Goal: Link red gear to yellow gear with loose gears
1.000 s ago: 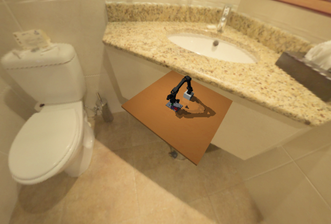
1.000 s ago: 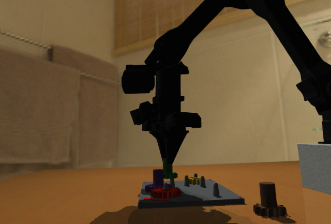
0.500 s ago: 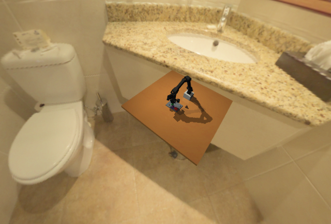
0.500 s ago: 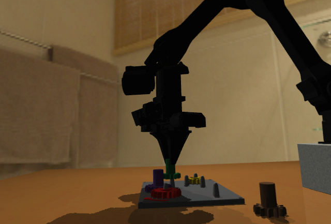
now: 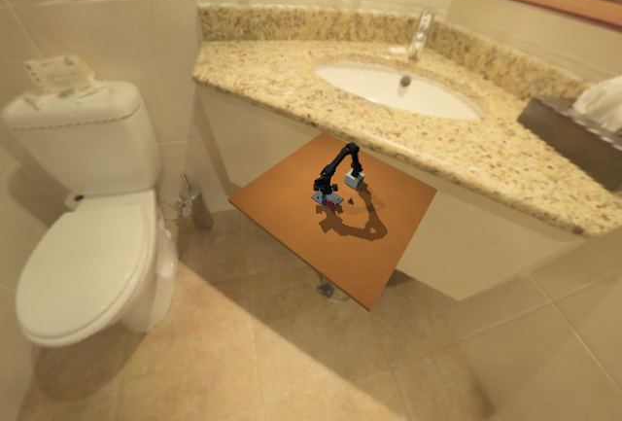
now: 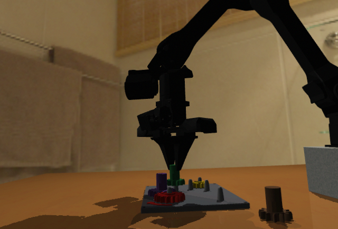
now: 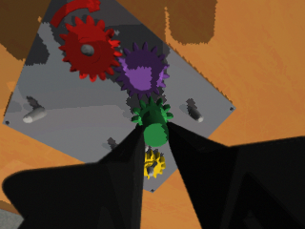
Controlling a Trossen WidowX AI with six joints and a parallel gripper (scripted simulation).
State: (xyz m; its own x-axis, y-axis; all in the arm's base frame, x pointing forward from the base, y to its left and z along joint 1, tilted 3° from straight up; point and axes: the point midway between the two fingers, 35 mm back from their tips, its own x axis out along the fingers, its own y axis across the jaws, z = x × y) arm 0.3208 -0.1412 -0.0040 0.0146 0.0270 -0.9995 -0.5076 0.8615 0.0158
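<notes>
My gripper [image 6: 174, 167] [image 7: 154, 129] is shut on the handle of the green gear [image 6: 172, 172] [image 7: 155, 135]. The gear is upright, above the grey board [image 6: 192, 200] [image 7: 71, 129]. The lower part of a peg [image 6: 176, 188] shows directly beneath it; whether its tip is in the gear's hole is hidden. The red gear [image 6: 169, 198] [image 7: 102, 57] lies low on its peg. The purple gear [image 6: 161, 182] [image 7: 140, 76] is low on the board beside red, teeth close together. The yellow gear [image 6: 198, 184] [image 7: 157, 163] is low beyond the green one. The brown gear [image 6: 272, 200] [image 5: 350, 200] stands on the table.
Bare pegs show at the board's right corner [image 6: 220, 194] [image 7: 34, 114], mid-board [image 6: 206, 185] and near yellow [image 6: 190, 185]. Another peg [image 7: 195, 114] is bare in the wrist view. The grey arm base [image 5: 354, 180] [image 6: 322, 172] stands on the wooden table [image 5: 301, 165].
</notes>
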